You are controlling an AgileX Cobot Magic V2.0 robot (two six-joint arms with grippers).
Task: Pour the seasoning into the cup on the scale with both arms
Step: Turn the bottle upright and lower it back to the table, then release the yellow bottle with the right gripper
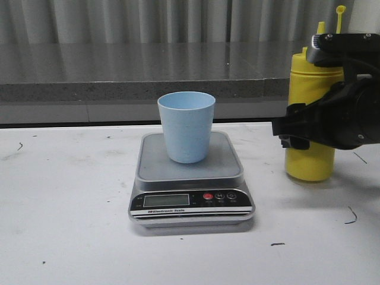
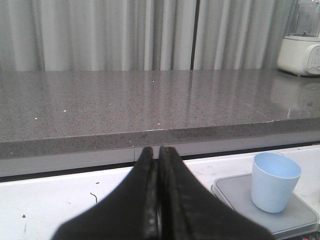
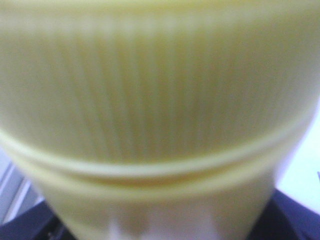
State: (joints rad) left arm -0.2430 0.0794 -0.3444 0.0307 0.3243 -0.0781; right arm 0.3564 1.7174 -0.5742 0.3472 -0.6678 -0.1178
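Observation:
The pale blue cup [image 1: 186, 127] stands upright on the grey platform of the silver scale [image 1: 155, 161] at mid-table. To its right the yellow seasoning bottle [image 1: 310, 77] is held upright just above the white table, nozzle up and cap hanging off its tether. My right gripper [image 1: 297, 127] is closed around the bottle's middle. In the right wrist view the ribbed bottle [image 3: 160, 100] fills the frame, with a dark finger [image 3: 20, 231] at either side. My left gripper [image 2: 159, 149] is shut and holds nothing, left of the cup [image 2: 274, 181] and scale [image 2: 235, 192]. It is outside the front view.
A long grey stone counter [image 1: 119, 65] runs behind the table, with pale curtains behind it. A white appliance [image 2: 300, 50] stands on the counter at the far right. The white tabletop [image 1: 65, 208] carries a few small dark marks.

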